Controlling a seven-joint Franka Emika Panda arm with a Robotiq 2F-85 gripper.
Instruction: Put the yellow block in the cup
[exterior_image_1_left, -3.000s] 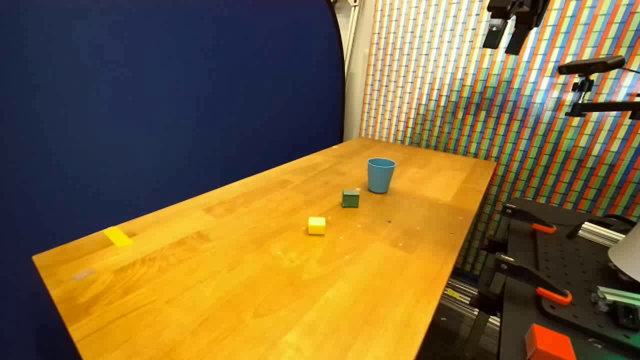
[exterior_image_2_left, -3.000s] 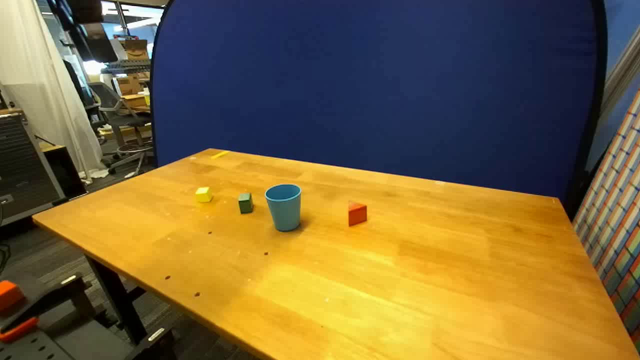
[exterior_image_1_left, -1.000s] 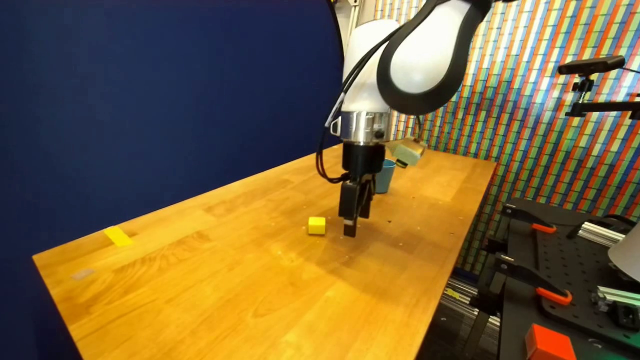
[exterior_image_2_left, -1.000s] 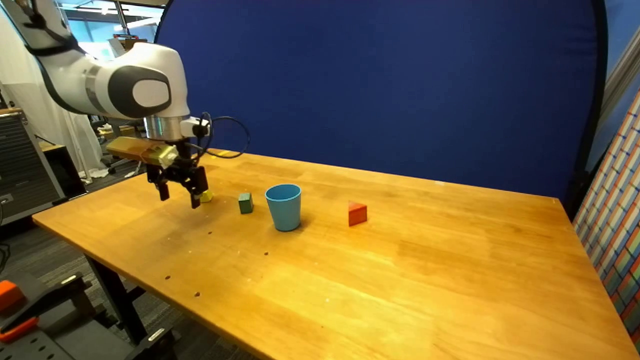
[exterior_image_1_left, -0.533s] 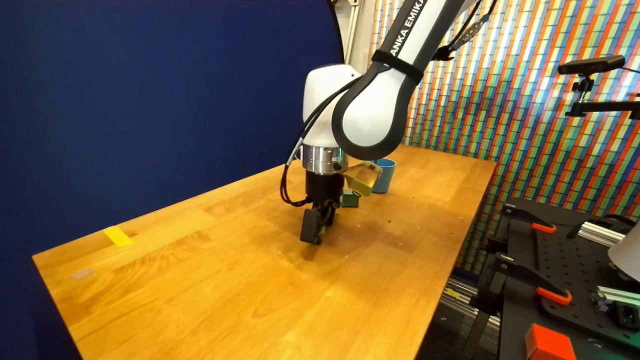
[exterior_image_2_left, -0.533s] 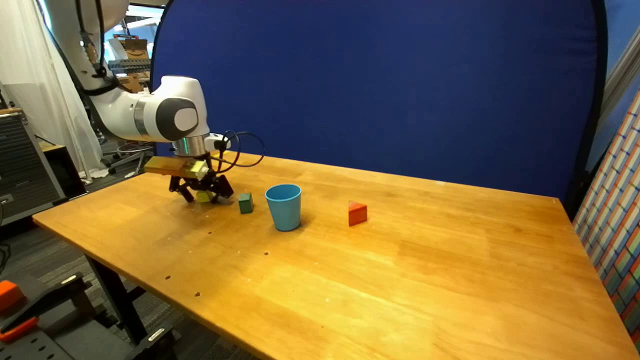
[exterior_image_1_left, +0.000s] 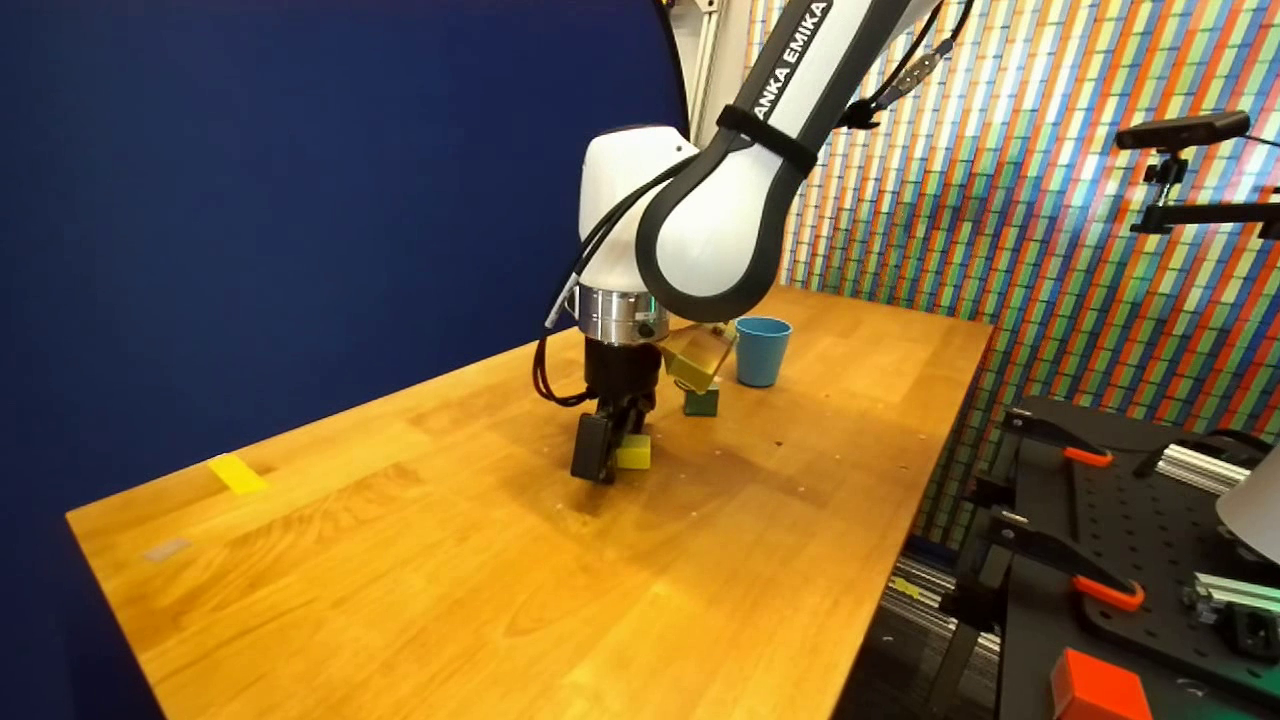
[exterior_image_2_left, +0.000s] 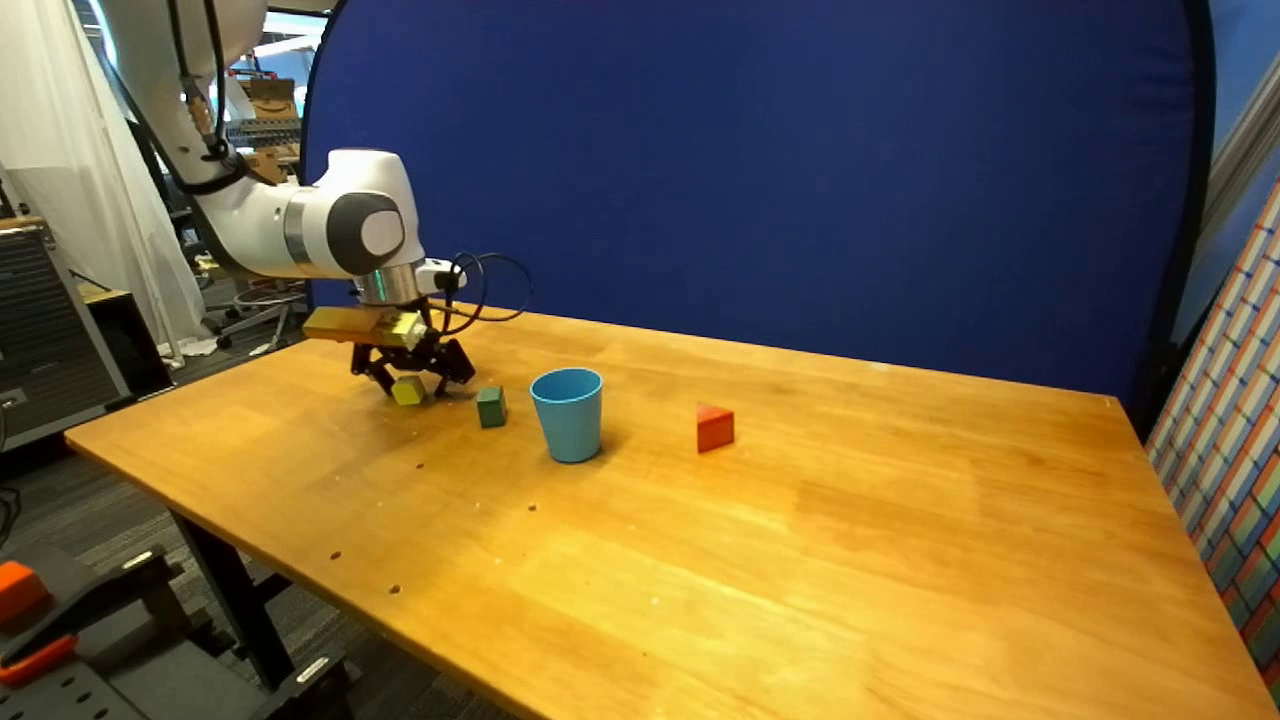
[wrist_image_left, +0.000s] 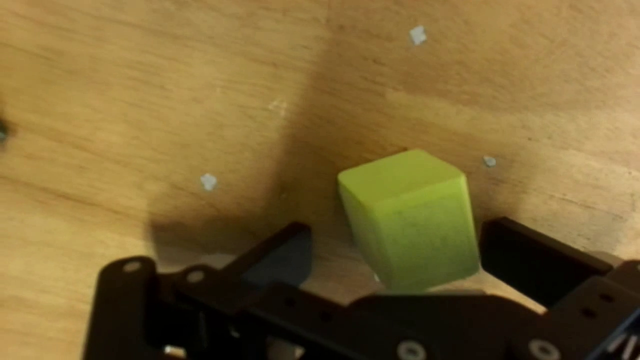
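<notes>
The yellow block (exterior_image_1_left: 634, 452) sits on the table, and it also shows in an exterior view (exterior_image_2_left: 408, 391). In the wrist view the yellow block (wrist_image_left: 410, 225) is large and stands turned at an angle between my fingers. My gripper (wrist_image_left: 396, 245) is open, low at the table, with one finger on each side of the block. The right finger is very close to the block; I cannot tell if it touches. A gap shows at the left finger. The gripper also shows in both exterior views (exterior_image_1_left: 612, 440) (exterior_image_2_left: 415, 385). The blue cup (exterior_image_1_left: 762, 352) stands upright, and its inside is mostly hidden (exterior_image_2_left: 567, 420).
A dark green cube (exterior_image_2_left: 491, 407) stands between the yellow block and the cup. A red wedge block (exterior_image_2_left: 715, 428) lies beyond the cup. A flat yellow patch (exterior_image_1_left: 238, 473) is near the table edge. A dark side bench with clamps (exterior_image_1_left: 1060, 540) is beside the table.
My arm has come in over the table and lowered, open, to the yellow block. Over the last half second it has shifted slightly at the block. The block and cup have not visibly moved.
</notes>
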